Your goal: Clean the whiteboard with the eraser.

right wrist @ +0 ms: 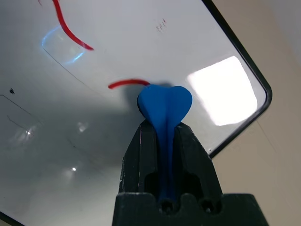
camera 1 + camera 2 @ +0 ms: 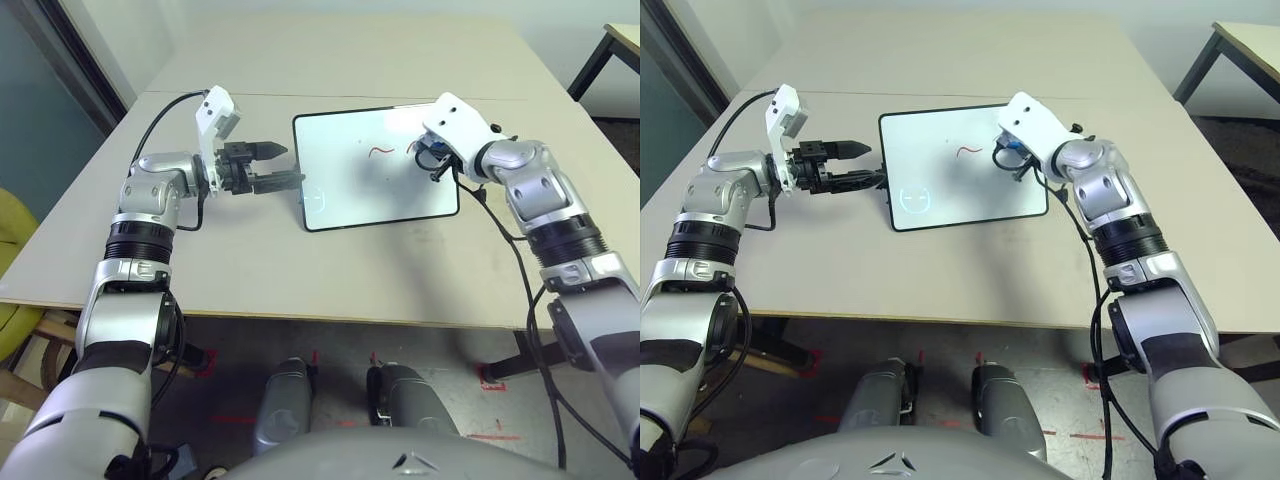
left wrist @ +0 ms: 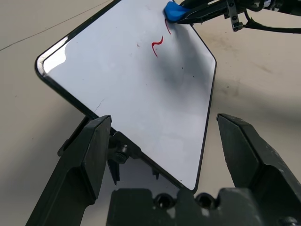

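Whiteboard (image 2: 375, 170), right gripper (image 1: 164, 136) clamping eraser (image 1: 164, 106), seemingly touching it

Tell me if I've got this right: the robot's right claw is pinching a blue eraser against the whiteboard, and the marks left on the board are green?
Not quite: the marks are red, not green, as the right wrist view shows. The rest holds: the right claw pinches the blue eraser against the whiteboard.

Whiteboard (image 2: 370, 185) writing: no letters or numbers legible; only a red squiggle (image 2: 381, 151) and a second short red stroke by the blue eraser (image 1: 164, 106).
Whiteboard faint marks: tiny dark specks, unreadable.
Arms, grippers: no label or brand legible.
Table (image 2: 300, 270): no text.
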### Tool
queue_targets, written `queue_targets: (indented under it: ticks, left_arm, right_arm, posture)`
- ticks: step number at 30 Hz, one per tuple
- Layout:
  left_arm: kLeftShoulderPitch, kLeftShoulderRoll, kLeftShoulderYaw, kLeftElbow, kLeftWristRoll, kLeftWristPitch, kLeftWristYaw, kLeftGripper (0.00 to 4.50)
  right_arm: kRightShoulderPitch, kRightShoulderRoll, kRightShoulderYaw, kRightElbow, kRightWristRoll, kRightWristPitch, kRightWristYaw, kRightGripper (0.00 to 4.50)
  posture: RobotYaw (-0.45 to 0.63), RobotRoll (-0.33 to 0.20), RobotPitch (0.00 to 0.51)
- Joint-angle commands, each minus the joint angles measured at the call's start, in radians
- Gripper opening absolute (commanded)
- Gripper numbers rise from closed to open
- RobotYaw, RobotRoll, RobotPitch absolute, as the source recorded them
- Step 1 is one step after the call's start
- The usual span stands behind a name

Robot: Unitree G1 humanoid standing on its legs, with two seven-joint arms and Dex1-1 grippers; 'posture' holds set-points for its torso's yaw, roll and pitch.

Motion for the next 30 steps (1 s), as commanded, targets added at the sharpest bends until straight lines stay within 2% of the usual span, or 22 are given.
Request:
queue_targets:
  ticks: [1, 17, 30]
  left_arm:
    - [0.007, 0.003, 0.002, -0.005, -0.008, -0.002, -0.002, 4.50]
    - [0.001, 0.002, 0.001, 0.001, -0.007, -0.004, -0.004, 4.50]
    - [-0.004, 0.001, -0.001, 0.006, -0.005, -0.004, -0.005, 4.50]
  right_arm:
    - [-0.005, 0.021, 0.035, 0.001, -0.015, -0.010, 0.011, 0.25]
    - [0.041, 0.056, 0.079, -0.100, -0.027, 0.027, 0.036, 0.25]
    - [0.037, -0.052, 0.032, -0.019, -0.032, -0.007, 0.017, 0.25]
  posture:
    - [0.15, 0.000, 0.062]
    - [0.14, 0.000, 0.062]
    - [0.13, 0.000, 0.068]
